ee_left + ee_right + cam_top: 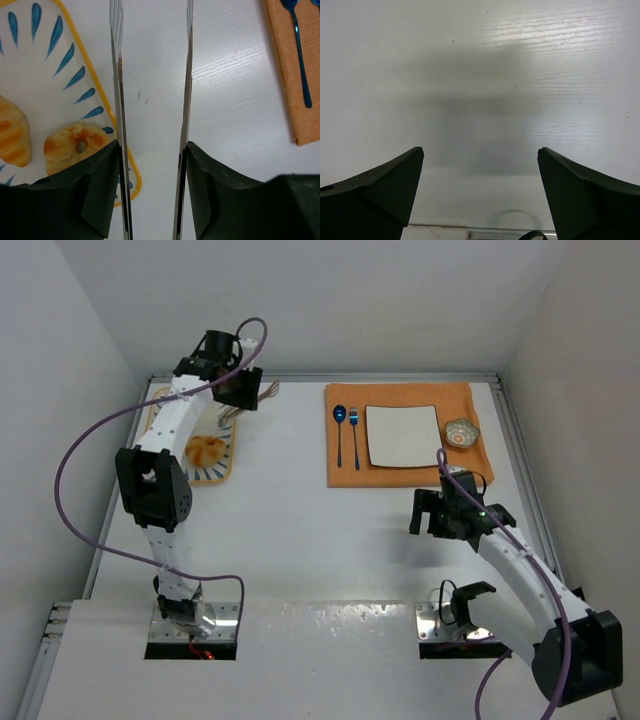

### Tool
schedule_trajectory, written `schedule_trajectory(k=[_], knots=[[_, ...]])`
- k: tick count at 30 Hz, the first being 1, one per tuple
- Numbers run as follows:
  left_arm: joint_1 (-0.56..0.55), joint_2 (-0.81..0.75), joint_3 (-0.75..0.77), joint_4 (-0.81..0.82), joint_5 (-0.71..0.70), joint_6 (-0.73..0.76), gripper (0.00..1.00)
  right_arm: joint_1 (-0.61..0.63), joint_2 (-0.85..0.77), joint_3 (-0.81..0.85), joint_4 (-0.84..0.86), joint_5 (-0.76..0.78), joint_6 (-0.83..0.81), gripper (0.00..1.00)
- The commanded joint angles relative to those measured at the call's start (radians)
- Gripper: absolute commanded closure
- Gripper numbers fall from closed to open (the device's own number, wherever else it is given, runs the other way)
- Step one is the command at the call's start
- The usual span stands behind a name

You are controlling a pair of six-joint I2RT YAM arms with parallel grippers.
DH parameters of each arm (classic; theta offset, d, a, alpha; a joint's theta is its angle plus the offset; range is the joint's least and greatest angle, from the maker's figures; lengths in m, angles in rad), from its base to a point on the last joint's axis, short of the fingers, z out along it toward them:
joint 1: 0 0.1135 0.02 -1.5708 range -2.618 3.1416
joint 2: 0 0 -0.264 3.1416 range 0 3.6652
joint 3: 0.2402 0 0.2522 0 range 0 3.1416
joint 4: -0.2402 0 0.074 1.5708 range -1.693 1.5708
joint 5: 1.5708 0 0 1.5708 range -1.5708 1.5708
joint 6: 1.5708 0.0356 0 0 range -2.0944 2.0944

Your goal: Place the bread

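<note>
pinching the tongs [118, 100], the left gripper [152, 145] has the bun [75, 147] just left of its left blade, croissant [12, 132] further left; the spread right gripper [480, 152] is well apart

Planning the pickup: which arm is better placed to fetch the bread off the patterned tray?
Left. The left end effector grips tongs right beside the tray holding the bread. The right end effector hangs open over the table, well away.
</note>
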Motion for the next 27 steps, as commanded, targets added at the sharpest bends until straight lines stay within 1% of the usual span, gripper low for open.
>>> schedule_trajectory(k=[1,3,5,6,7,9,10,14,18,21,27], knots=[[0.054,-0.017,0.014,0.007,-0.016,0.010,0.43,-0.002,0.001,0.025,-0.005,0.018,-0.021,0.03],[0.082,-0.029,0.014,0.007,-0.030,0.010,0.43,-0.002,0.010,0.034,0.000,0.013,-0.027,0.03],[0.145,-0.060,0.014,0.007,-0.039,0.010,0.43,0.001,0.005,0.028,0.027,-0.001,-0.027,0.03],[0.171,-0.069,-0.009,-0.005,-0.039,0.000,0.43,-0.002,0.002,0.024,0.033,-0.004,-0.030,0.03],[0.226,-0.080,-0.022,-0.005,-0.039,0.000,0.43,-0.003,0.002,0.022,0.046,-0.018,-0.033,0.03],[0.283,-0.120,-0.051,-0.005,-0.039,0.000,0.42,-0.002,0.005,0.022,0.055,-0.027,-0.044,0.03],[0.331,-0.130,-0.078,-0.005,-0.039,0.000,0.41,0.001,0.010,0.028,0.059,-0.031,-0.055,0.03],[0.436,-0.150,-0.120,-0.005,-0.039,0.000,0.39,0.000,0.036,0.039,0.064,-0.038,-0.079,0.03],[0.501,-0.106,-0.120,-0.005,-0.008,-0.011,0.39,0.000,0.059,0.027,0.070,-0.053,-0.073,0.03],[0.534,-0.059,-0.120,-0.005,0.082,-0.011,0.39,0.000,0.059,0.018,0.076,-0.059,-0.072,0.03],[0.554,-0.037,-0.111,0.023,0.169,0.007,0.39,0.003,0.054,0.018,0.073,-0.047,-0.061,0.03]])
